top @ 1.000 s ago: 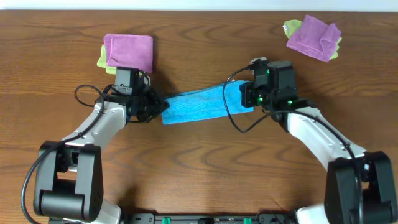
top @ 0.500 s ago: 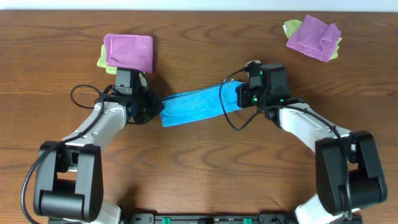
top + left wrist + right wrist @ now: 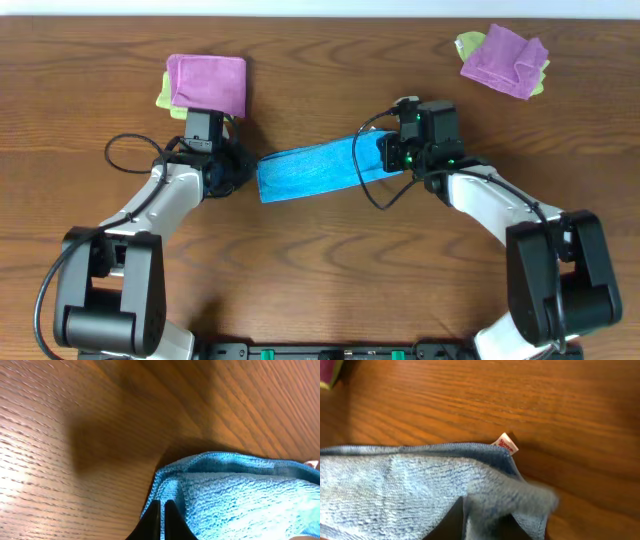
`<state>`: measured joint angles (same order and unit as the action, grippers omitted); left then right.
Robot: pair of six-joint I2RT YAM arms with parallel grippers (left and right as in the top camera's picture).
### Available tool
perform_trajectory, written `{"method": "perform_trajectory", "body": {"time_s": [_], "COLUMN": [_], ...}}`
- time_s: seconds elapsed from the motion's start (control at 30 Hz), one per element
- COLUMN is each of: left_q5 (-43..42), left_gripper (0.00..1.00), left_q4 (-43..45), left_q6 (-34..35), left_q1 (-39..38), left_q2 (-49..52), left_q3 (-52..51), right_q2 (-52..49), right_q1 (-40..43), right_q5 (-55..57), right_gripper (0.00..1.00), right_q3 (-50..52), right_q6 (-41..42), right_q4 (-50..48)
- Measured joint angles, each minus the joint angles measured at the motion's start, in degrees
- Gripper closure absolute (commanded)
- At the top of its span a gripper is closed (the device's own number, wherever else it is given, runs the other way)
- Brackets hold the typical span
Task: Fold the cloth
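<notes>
Left purple cloth [image 3: 207, 82] lies at 10 o'clock of the desk [image 3: 320, 280] centre. Left hand [image 3: 243, 172] (fingers [image 3: 159, 521] pressed together) is just off the 9 o'clock end of the cloth [image 3: 312, 171], a mid-desk strip. Right hand [image 3: 388, 155] is letting go of its bunched 3 o'clock end. Right purple cloth [image 3: 505, 58] lies at 2 o'clock.
</notes>
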<state>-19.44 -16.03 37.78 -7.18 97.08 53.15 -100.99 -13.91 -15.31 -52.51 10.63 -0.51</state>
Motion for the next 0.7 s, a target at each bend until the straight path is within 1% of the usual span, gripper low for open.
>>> {"method": "perform_trajectory", "body": {"time_s": [0.1, 0.17, 0.27, 0.33, 0.43, 0.47, 0.5, 0.53, 0.6, 0.7], "left_q5": [0.5, 0.6, 0.7, 0.8, 0.9, 0.9, 0.9, 0.9, 1.0, 0.5], "left_gripper": [0.94, 0.94, 0.94, 0.94, 0.94, 0.92, 0.89, 0.84, 0.78, 0.76], "left_q4": [0.1, 0.1, -0.2, -1.3, -3.5, -4.6, -5.3, -5.7, -6.4, -6.6], "left_q6": [0.0, 0.0, 0.0, -0.2, -0.7, -1.0, -1.4, -1.8, -2.2, -2.1], "left_q1": [0.0, 0.0, 0.0, 0.0, 0.0, 0.0, 0.0, 0.0, 0.0, 0.0], "left_q2": [0.0, 0.0, 0.0, -0.5, -2.1, -3.0, -3.9, -4.6, -6.3, -8.0], "left_q3": [0.0, 0.0, 0.3, 1.4, 3.6, 4.6, 5.6, 6.3, 7.5, 8.4], "right_q2": [0.0, 0.0, 0.0, 0.5, 2.9, 4.1, 5.8, 6.9, 10.5, 14.2], "right_q1": [0.0, 0.0, 0.0, 0.0, 0.0, 0.0, 0.0, 0.0, 0.0, 0.0], "right_q5": [-0.1, -0.7, -1.7, -2.1, -2.3, -2.1, -1.9, -1.8, -1.0, -0.1], "right_gripper": [0.34, 0.27, 0.23, 0.15, 0.06, 0.04, 0.02, 0.01, 0.01, 0.01], "right_q3": [0.0, 0.0, -0.3, -0.3, -0.3, -0.3, -0.3, -0.3, -0.3, -0.4], "right_q6": [-0.2, -0.2, 0.7, 2.1, 3.9, 4.5, 5.2, 5.7, 7.3, 9.6], "right_q4": [0.0, 0.3, 2.9, 6.1, 10.3, 11.4, 12.4, 12.9, 14.5, 17.2]}}
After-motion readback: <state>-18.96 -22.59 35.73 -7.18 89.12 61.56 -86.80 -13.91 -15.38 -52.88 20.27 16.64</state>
